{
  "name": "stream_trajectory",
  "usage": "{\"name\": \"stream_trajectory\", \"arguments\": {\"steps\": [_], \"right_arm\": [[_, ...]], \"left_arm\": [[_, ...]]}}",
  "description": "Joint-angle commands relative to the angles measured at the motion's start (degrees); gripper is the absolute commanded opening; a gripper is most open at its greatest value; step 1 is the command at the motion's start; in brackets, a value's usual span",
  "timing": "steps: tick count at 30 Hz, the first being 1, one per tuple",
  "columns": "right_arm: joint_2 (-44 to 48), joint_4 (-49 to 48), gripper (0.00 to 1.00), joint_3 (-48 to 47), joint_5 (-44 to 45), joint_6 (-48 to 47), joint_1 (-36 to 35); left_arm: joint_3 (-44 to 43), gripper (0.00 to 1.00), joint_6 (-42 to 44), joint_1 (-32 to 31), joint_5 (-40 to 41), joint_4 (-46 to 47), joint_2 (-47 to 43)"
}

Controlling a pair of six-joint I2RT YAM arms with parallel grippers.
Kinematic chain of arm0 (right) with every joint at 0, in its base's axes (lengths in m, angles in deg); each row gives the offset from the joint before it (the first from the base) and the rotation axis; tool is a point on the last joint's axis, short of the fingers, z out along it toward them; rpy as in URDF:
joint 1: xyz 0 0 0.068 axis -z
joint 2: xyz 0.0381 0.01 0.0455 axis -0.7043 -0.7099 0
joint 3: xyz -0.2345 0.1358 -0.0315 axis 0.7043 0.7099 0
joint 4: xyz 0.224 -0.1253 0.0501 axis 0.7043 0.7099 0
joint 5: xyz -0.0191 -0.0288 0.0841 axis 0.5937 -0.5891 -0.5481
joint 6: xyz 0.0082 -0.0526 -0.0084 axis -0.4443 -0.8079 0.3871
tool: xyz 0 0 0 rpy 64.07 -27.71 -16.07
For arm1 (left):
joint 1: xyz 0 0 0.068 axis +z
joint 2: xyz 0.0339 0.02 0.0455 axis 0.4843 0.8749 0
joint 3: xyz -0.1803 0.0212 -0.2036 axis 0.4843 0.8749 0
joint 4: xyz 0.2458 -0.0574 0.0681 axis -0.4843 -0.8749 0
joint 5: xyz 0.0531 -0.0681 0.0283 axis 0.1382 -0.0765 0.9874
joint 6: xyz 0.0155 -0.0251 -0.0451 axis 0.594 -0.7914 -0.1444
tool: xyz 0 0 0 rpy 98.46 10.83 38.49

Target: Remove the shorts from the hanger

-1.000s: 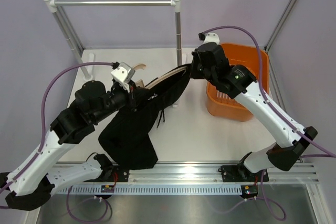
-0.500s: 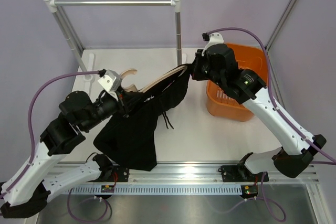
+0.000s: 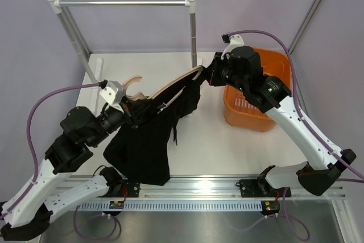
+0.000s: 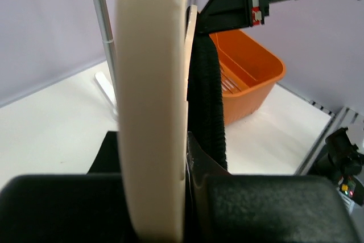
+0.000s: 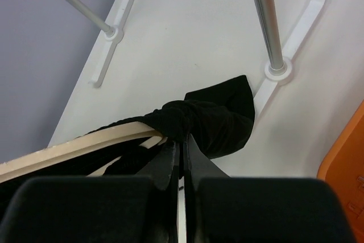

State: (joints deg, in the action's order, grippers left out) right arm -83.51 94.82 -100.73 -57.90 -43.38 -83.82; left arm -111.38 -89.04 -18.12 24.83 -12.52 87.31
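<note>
The tan wooden hanger (image 3: pixel 170 85) is held tilted above the table, with its hook (image 3: pixel 134 81) at the left. My left gripper (image 3: pixel 136 110) is shut on the hanger near the hook; it fills the left wrist view (image 4: pixel 151 83). The black shorts (image 3: pixel 145 149) hang from the hanger down to the table, and their waistband (image 4: pixel 206 101) runs along the bar. My right gripper (image 3: pixel 207 75) is shut on a bunch of the shorts (image 5: pixel 219 115) at the hanger's right end (image 5: pixel 85 143). A thin drawstring (image 3: pixel 174 132) dangles.
The orange basket (image 3: pixel 244 116) stands at the right, under my right arm, and also shows in the left wrist view (image 4: pixel 250 66). The white-and-metal rail stand (image 3: pixel 122 3) spans the back; its right post (image 3: pixel 193 32) and foot (image 5: pixel 278 69) are just behind my right gripper.
My left gripper has pulled the hanger a little to the left. My right gripper has held the shorts' end nearly in place, so the fabric has gathered toward the hanger's right end.
</note>
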Motion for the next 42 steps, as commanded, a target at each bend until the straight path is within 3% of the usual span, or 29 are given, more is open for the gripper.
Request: {"name": "stream_trajectory", "arguments": {"steps": [1, 9, 19, 27, 31, 32, 38, 40, 42], "right_arm": [[2.0, 0.8, 0.00, 0.6, -4.1, -0.2, 0.0], [1.1, 4.2, 0.00, -2.5, -3.7, -1.4, -2.4], [1.6, 3.1, 0.00, -0.3, -5.8, -1.8, -3.1], [-0.4, 10.5, 0.00, -14.9, -4.5, -3.8, -3.5], [-1.6, 13.6, 0.00, -25.2, 8.9, -5.8, -3.3], [-3.2, 15.2, 0.00, -31.8, 11.3, -6.4, -3.0], [-11.6, 14.1, 0.00, -56.8, 27.5, -14.2, 0.2], [-12.0, 9.8, 0.00, -58.5, 33.4, -17.8, 2.8], [-10.0, -0.7, 0.00, -54.4, 36.6, -20.4, 4.5]], "left_arm": [[-0.1, 0.00, -1.1, 0.2, 6.9, 28.2, -1.0], [-2.0, 0.00, -0.9, 0.2, 7.5, 43.2, 7.7], [-0.2, 0.00, 0.5, 0.2, 10.1, 52.2, 6.3], [-4.8, 0.00, 5.8, 0.2, 19.4, 56.9, 12.0], [-11.6, 0.00, 9.4, 0.2, 21.4, 54.5, 16.0], [-11.9, 0.00, 9.4, 0.2, 21.2, 53.7, 16.2], [-5.9, 0.00, 9.4, 0.2, 22.2, 51.7, 12.8], [-4.0, 0.00, 9.1, 0.2, 22.6, 50.7, 11.0], [-1.0, 0.00, 9.0, 0.2, 23.2, 50.1, 9.8]]}}
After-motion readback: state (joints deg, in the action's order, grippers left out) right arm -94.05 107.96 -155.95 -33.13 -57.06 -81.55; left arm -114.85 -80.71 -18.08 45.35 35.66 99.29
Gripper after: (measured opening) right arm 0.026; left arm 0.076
